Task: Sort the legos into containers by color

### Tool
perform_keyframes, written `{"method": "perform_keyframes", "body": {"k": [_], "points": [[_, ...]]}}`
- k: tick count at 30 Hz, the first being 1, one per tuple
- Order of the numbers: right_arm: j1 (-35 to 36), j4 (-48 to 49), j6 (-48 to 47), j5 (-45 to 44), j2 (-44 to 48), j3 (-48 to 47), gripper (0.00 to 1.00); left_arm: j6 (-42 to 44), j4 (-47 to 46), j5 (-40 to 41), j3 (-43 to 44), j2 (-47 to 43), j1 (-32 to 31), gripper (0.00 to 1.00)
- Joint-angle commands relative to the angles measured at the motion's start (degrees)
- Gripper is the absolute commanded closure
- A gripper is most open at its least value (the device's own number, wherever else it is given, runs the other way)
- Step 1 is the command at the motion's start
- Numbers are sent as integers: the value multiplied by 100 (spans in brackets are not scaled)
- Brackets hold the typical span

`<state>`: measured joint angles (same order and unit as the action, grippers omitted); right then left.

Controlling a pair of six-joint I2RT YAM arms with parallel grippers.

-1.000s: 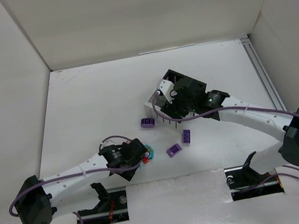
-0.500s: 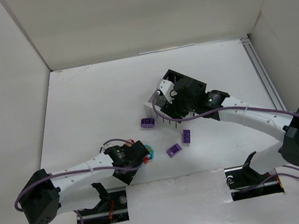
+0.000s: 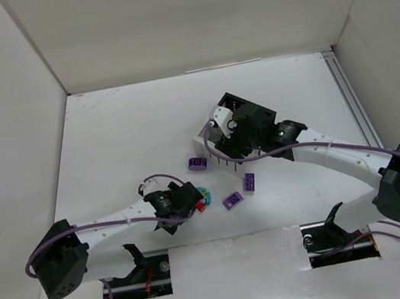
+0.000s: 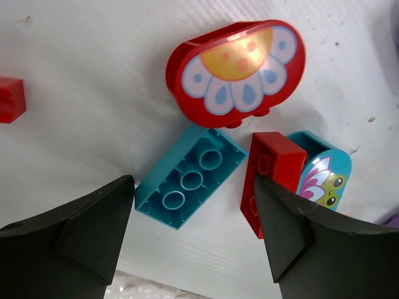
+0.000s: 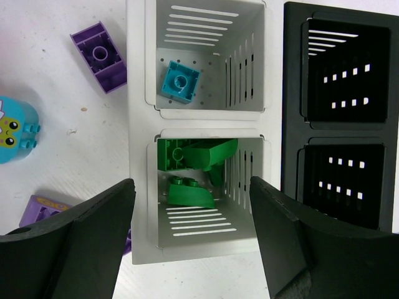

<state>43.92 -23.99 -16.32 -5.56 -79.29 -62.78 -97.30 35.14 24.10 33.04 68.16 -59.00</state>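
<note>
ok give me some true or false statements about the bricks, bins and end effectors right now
1. The green bricks lie in a white bin. True.
2. The teal brick in the other white bin shares it with a purple one. False: it is alone there; a purple brick lies on the table.
3. The left end effector is shut on a red brick. False: it is open over a loose teal brick, gripping nothing.
4. A red flower-print piece lies near that loose teal brick. True.
5. The right end effector is open above the bin block. True.
</note>
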Motion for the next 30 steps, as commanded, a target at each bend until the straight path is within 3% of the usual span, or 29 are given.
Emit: {"method": "perform_keyframes", "body": {"k": [1, 3, 8, 13, 19, 25, 28, 30], "points": [[-50, 175, -21, 38, 19, 38, 21, 447, -68, 341, 44, 285, 64, 26], [-50, 175, -21, 38, 18, 38, 21, 606, -199, 341, 45, 452, 64, 28], [-50, 122, -21, -15, 18, -15, 21, 791, -157, 341, 316, 812, 64, 53], [-50, 122, 32, -68, 133, 38, 21, 739, 308, 341, 633, 927, -49, 65], [-50, -1, 32, -120, 378, 38, 21, 484, 1345, 744, 1379, 489, -234, 76], [-287, -124, 32, -120, 808, 222, 21, 904, 1549, 1368, 2109, -57, -234, 77], [-437, -246, 32, -120, 1020, 275, 21, 2149, 656, 1721, 2610, -180, 1, 75], [-525, -316, -21, -181, 1231, 328, 21, 3142, -561, 1355, 2848, -180, 265, 75]]}}
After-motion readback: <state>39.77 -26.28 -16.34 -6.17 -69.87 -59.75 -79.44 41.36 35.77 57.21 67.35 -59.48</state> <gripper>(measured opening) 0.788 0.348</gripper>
